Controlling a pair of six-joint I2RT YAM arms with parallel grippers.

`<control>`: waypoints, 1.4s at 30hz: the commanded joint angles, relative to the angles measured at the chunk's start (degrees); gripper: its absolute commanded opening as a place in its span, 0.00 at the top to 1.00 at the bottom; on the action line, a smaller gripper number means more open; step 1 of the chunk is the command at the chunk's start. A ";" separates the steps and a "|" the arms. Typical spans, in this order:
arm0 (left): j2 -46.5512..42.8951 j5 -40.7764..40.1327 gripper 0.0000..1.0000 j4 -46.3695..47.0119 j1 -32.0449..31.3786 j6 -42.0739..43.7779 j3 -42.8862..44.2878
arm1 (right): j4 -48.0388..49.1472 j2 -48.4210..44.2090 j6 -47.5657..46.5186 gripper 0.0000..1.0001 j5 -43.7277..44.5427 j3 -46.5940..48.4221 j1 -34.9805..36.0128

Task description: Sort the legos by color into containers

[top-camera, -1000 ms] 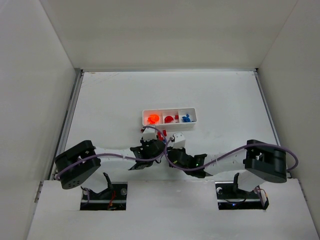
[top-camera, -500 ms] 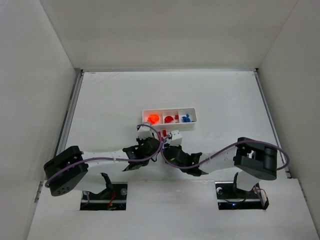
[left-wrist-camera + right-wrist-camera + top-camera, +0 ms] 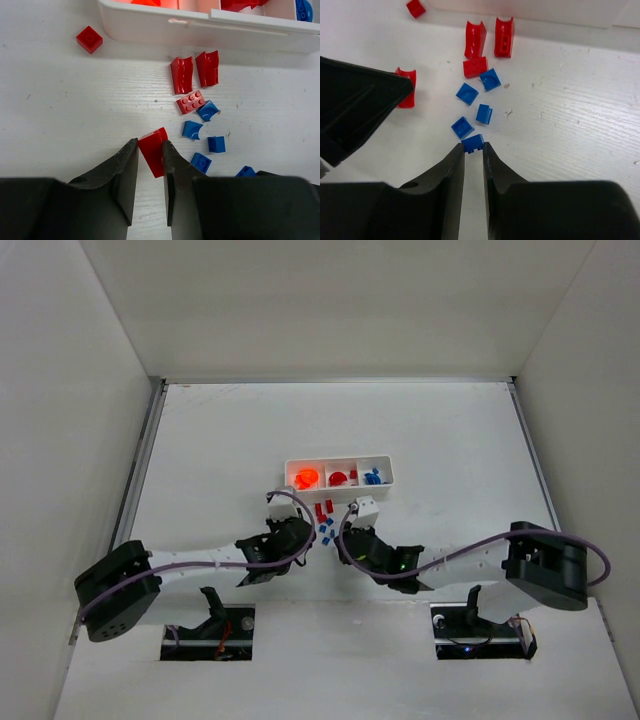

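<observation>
Jaws of the left gripper [image 3: 150, 146] were clamped on a small red curved plastic brick [image 3: 153, 156], low in the left-wrist frame, just below the loose red and blue plastic bricks [image 3: 200, 112]. The white three-compartment plastic tray [image 3: 200, 30] ran along the top edge. A straight lift clear of the neighbours seemed wise, then a carry to the tray's middle compartment, where the overhead view showed red pieces [image 3: 338, 478].

At lower centre of the right-wrist frame, the right gripper [image 3: 472, 146] had its jaws nearly together at a small blue plastic brick [image 3: 473, 142]. Whether they pinched it could not be told. The brick sat only at the tips, so a deeper, squarer bite would probably serve better before any lift.
</observation>
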 commanded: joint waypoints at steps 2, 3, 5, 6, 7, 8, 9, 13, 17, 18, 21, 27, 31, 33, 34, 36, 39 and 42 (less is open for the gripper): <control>-3.72 -0.36 0.88 -1.04 0.50 0.37 -1.05 | 0.94 -4.04 -0.09 0.77 1.87 -1.73 0.12; -4.60 -0.36 0.88 -1.30 0.68 0.37 -1.05 | 0.94 -4.48 -0.09 0.77 1.70 -1.91 0.03; -6.71 -0.19 0.88 -1.65 0.94 0.55 -0.53 | 0.85 -5.80 -0.35 0.77 1.69 -2.17 -0.23; -7.42 0.08 0.88 -1.57 1.12 0.90 0.09 | 0.76 -6.76 -0.62 0.76 1.78 -2.17 -0.75; -7.77 0.34 0.88 -1.22 1.21 1.42 1.14 | 0.41 -7.81 -1.14 0.76 1.61 -2.09 -1.71; -7.69 0.86 0.88 -0.95 1.30 2.21 2.28 | 0.06 -9.04 -1.67 0.76 1.43 -2.00 -2.77; -6.99 1.22 0.88 -0.78 1.56 3.00 3.68 | -0.46 -10.45 -2.20 0.76 1.17 -1.82 -3.74; -2.86 3.50 0.88 2.20 3.92 6.43 8.96 | -2.57 -16.07 -4.13 0.77 -1.46 -1.56 -9.27; 3.98 7.89 0.87 7.04 8.67 9.25 14.67 | -3.11 -19.42 -6.06 0.77 -4.80 -1.47 -15.33; 6.18 9.38 0.87 7.66 9.72 9.86 16.60 | -3.11 -19.60 -6.50 0.77 -5.85 -1.21 -17.09; 13.03 11.76 0.87 8.72 11.75 11.70 22.75 | -3.19 -18.99 -7.03 0.77 -8.40 0.20 -22.10; 22.80 12.91 0.83 8.89 12.90 13.73 31.46 | -2.58 -16.79 -7.65 0.77 -11.75 2.57 -28.08; 25.36 12.74 0.72 8.81 13.07 13.82 33.14 | -2.23 -12.94 -8.44 0.76 -13.86 4.50 -31.69; 25.19 12.56 0.66 8.54 13.25 13.73 32.79 | -2.05 -10.47 -8.88 0.76 -14.47 5.47 -32.92; 24.75 12.56 0.64 8.54 13.25 13.73 32.35 | -1.96 -9.33 -8.88 0.76 -14.56 6.00 -33.36; 23.44 12.38 0.60 8.63 13.25 13.91 31.21 | -1.44 -7.92 -8.88 0.76 -14.56 6.44 -33.71; 20.28 11.86 0.59 8.89 13.25 14.08 28.14 | -0.65 -6.77 -8.88 0.76 -14.56 6.97 -33.89; 15.01 10.02 0.59 9.24 12.99 14.08 22.61 | -0.82 -5.63 -9.32 0.75 -14.48 8.19 -34.07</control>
